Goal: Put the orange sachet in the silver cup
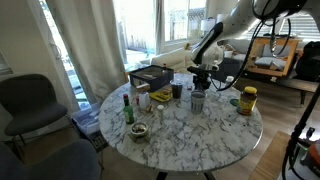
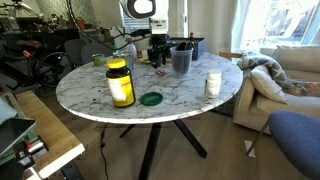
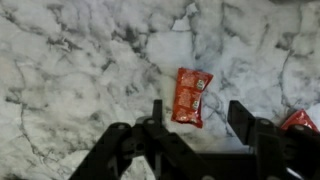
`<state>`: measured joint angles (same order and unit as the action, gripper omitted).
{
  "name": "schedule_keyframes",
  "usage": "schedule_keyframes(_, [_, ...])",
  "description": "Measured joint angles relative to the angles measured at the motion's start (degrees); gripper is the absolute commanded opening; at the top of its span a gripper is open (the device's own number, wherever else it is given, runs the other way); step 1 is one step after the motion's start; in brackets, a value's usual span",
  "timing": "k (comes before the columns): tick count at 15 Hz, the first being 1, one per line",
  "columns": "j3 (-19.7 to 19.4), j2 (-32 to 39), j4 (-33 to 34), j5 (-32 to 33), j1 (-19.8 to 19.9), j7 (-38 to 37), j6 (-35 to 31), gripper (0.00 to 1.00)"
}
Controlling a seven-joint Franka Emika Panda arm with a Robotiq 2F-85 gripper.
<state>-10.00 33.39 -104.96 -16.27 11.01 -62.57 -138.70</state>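
Observation:
The orange sachet (image 3: 191, 96) lies flat on the marble table top (image 3: 70, 60) in the wrist view. My gripper (image 3: 197, 112) is open and hovers above it, one finger on each side, without touching it. In both exterior views the gripper (image 1: 200, 74) (image 2: 157, 52) hangs low over the table. The silver cup (image 1: 197, 100) (image 2: 181, 58) stands upright on the table right beside the gripper. The sachet is small but can be made out in the second exterior view.
A second orange sachet (image 3: 301, 120) lies at the right edge of the wrist view. On the table stand a yellow-lidded jar (image 1: 248, 99) (image 2: 120, 83), a green bottle (image 1: 128, 108), a white container (image 2: 213, 84), a black box (image 1: 150, 75) and a green lid (image 2: 151, 98).

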Motion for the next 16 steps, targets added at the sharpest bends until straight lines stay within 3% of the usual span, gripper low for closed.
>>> schedule_keyframes(3, [0.3, 1.7, 1.6, -2.0, 0.5, 1.2, 0.0, 0.69])
schedule_keyframes(4, [0.5, 2.3, 2.2, -2.5, 0.6, 1.4, 0.0, 0.62])
schedule_keyframes(5, [0.6, 2.9, 2.7, -2.8, 0.6, 1.4, 0.0, 0.46])
schedule_keyframes(6, [0.8, 3.6, 3.2, -3.0, 0.6, 1.5, 0.0, 0.38])
schedule_keyframes(8, [1.2, 4.8, 4.0, -3.2, 0.6, 1.5, 0.0, 0.31])
schedule_keyframes(12, [1.4, 6.6, 5.3, -3.2, 0.6, 1.5, 0.1, 0.01])
schedule_keyframes(16, [1.4, 6.5, 6.3, -3.2, 0.6, 1.5, 0.8, 0.00])
